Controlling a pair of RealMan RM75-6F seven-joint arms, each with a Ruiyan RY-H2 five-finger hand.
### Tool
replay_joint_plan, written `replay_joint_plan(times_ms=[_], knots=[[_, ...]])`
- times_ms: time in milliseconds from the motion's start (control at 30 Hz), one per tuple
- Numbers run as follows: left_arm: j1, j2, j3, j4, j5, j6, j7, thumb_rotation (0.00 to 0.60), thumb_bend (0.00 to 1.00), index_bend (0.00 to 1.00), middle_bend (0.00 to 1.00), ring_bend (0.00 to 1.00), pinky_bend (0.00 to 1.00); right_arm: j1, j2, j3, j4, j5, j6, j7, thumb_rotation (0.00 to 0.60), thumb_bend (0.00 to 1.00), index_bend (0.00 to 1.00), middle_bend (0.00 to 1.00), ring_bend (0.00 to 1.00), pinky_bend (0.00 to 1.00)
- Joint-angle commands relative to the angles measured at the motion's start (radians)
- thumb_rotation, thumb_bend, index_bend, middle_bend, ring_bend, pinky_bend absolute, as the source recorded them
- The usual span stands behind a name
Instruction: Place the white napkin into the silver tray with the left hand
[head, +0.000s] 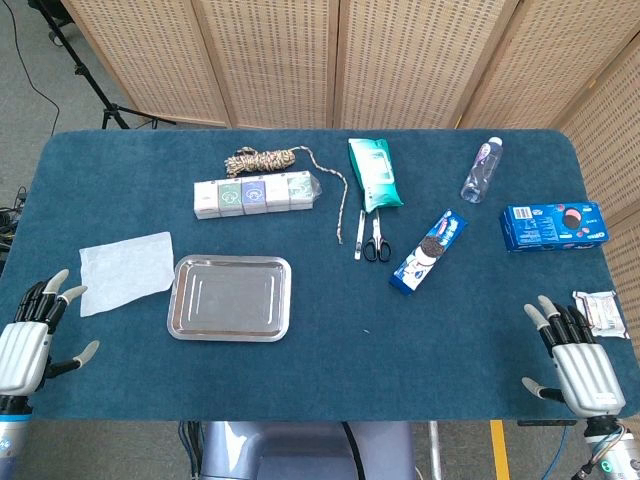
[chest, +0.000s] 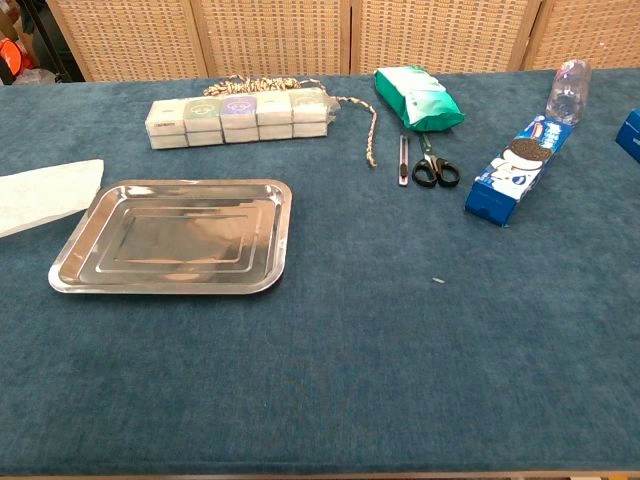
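The white napkin (head: 126, 270) (chest: 42, 195) lies flat on the blue cloth, just left of the silver tray (head: 230, 298) (chest: 175, 238). Nothing is in the tray. My left hand (head: 30, 335) rests near the table's front left corner, fingers spread, a short way below and left of the napkin, holding nothing. My right hand (head: 575, 355) is at the front right corner, fingers also spread and empty. Neither hand shows in the chest view.
A row of small boxes (head: 255, 195), a coil of rope (head: 265, 160), a green wipes pack (head: 374, 173), scissors (head: 374, 238), a cookie pack (head: 430, 250), a bottle (head: 482, 170), a blue cookie box (head: 553, 225) and a small packet (head: 600, 310) lie beyond and right of the tray.
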Motion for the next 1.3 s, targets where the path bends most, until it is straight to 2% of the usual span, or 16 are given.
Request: replay_joint_plan(times_ms=[33, 833, 1300], knots=[[0.001, 0.000, 0.001, -0.001, 0.002, 0.002, 0.002, 0.573, 0.21, 0.19, 0.00, 0.00, 0.00, 0.000, 0.000, -0.001, 0.000, -0.002, -0.001, 0.000, 0.600, 0.00, 0.00, 0.00, 0.00, 0.00], [-0.004, 0.000, 0.002, 0.001, -0.006, -0.013, 0.001, 0.572, 0.21, 0.19, 0.00, 0.00, 0.00, -0.006, 0.004, -0.002, -0.006, -0.001, 0.010, -0.002, 0.600, 0.00, 0.00, 0.00, 0.00, 0.00], [-0.044, -0.015, -0.008, 0.050, -0.065, -0.114, 0.038, 0.573, 0.21, 0.19, 0.00, 0.00, 0.00, -0.012, 0.009, -0.001, -0.004, -0.002, 0.022, 0.013, 0.600, 0.00, 0.00, 0.00, 0.00, 0.00]])
